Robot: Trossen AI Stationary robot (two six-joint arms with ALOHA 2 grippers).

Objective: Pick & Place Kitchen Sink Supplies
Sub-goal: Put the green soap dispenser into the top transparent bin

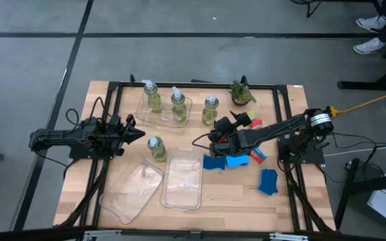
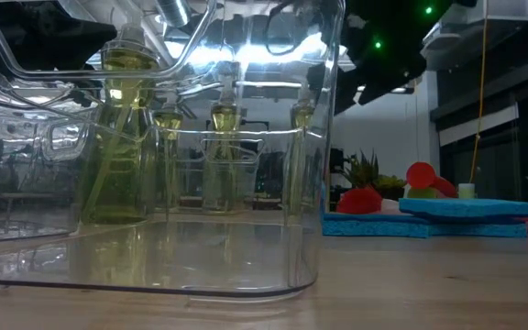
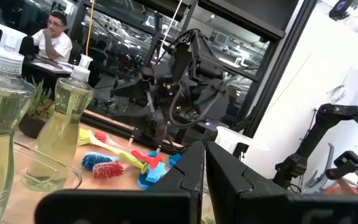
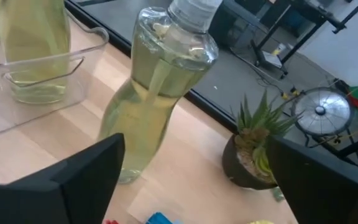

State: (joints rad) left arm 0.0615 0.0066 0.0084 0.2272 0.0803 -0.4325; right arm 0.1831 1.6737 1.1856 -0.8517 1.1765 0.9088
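Two pump bottles (image 1: 154, 98) already stand in the far tray (image 1: 186, 115) (two more wait outside). Sponges (image 1: 213, 163) and brushes (image 1: 255, 155) still lie on the table (image 1: 226, 201). Right gripper (image 1: 214, 136) is wide open, holding nothing, near one bottle (image 1: 210, 109). Left gripper (image 1: 138, 134) waits, pinched closed.

Four pump bottles (image 1: 154, 98), three trays (image 1: 183, 181), one plant (image 1: 240, 91).

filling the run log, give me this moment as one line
left gripper: shut, idle at table's left | right gripper: open, empty, by lone pump bottle | two bottles in back tray | sponges on table
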